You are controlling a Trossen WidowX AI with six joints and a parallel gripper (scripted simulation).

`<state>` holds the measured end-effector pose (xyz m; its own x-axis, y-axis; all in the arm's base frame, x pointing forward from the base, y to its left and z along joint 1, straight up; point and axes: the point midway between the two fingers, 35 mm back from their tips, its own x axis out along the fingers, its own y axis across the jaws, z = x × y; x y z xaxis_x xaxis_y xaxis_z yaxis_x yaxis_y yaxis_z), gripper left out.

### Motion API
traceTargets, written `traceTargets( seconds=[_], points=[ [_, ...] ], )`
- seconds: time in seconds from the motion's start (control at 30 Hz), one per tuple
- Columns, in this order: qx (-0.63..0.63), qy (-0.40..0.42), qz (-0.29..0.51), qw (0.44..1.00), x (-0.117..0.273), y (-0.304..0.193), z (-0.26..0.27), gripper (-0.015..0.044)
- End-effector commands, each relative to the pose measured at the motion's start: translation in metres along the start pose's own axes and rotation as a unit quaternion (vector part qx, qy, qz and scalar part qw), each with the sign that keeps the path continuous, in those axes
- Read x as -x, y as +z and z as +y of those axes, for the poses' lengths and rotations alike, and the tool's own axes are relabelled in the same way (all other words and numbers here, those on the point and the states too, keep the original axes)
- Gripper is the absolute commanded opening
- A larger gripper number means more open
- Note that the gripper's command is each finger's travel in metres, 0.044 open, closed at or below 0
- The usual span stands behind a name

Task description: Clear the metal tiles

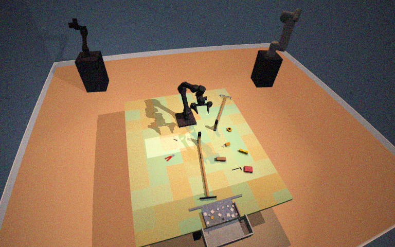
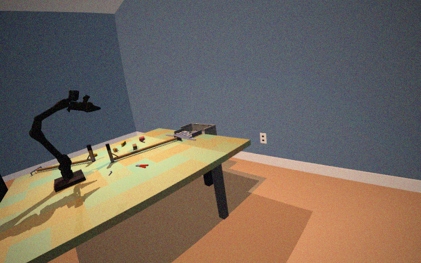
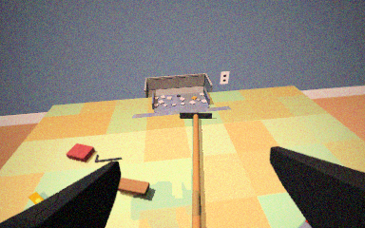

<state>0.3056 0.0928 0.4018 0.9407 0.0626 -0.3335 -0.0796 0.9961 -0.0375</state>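
At near end of table (image 1: 163, 202) (image 2: 186, 167) (image 3: 266, 142), gripper (image 1: 202, 112) (image 2: 100, 108) (image 3: 195, 161) is held above surface, fingers wide apart, nothing btwn them. Scraper (image 1: 203, 171) (image 2: 148, 148) (image 3: 196, 157) lies on table, ungripped. Its upright grip (image 1: 199, 134) (image 2: 108, 152) faces arm base, prob. so fingers can close on it w/o reaching low; long shaft presumably makes up the reach arm lacks.

Rake (image 1: 221, 111) (image 2: 77, 163) lies to one side, head pointing away from plate; likely not req'd. Brown block (image 1: 221, 159) (image 2: 134, 146) (image 3: 134, 185) and red block (image 1: 248, 169) (image 2: 141, 138) (image 3: 81, 152) sit beside shaft line; keep clear when swinging.

Blade (image 1: 208, 197) (image 3: 190, 115) rests just short of plate (image 1: 215, 221) (image 3: 181, 109), set, it seems, for a straight push. Plate holds all visible tiles (image 1: 228, 214) (image 3: 192, 102): mostly pale, one orange, one dark. Catch box (image 1: 249, 224) (image 2: 211, 129) (image 3: 178, 82) adjoins plate's far end, past table edge, prob. so tiles drop in; no tiles visible inside, top view.

Next op. (est.): lower gripper, close on grip. Caution: off-ctr. hold may twist blade.
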Motion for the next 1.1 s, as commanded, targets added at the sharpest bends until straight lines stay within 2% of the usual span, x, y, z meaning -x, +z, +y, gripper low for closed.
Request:
traceTargets(
  seconds=[0.0,0.77,1.07],
  points=[
    [0.001,-0.001,-0.012,1.000,0.011,-0.004,-0.002,0.0440],
    [-0.017,0.008,-0.084,0.996,0.071,-0.021,-0.020,0.0440],
    [-0.019,0.009,-0.088,0.996,0.074,-0.022,-0.021,0.0440]
  ],
)
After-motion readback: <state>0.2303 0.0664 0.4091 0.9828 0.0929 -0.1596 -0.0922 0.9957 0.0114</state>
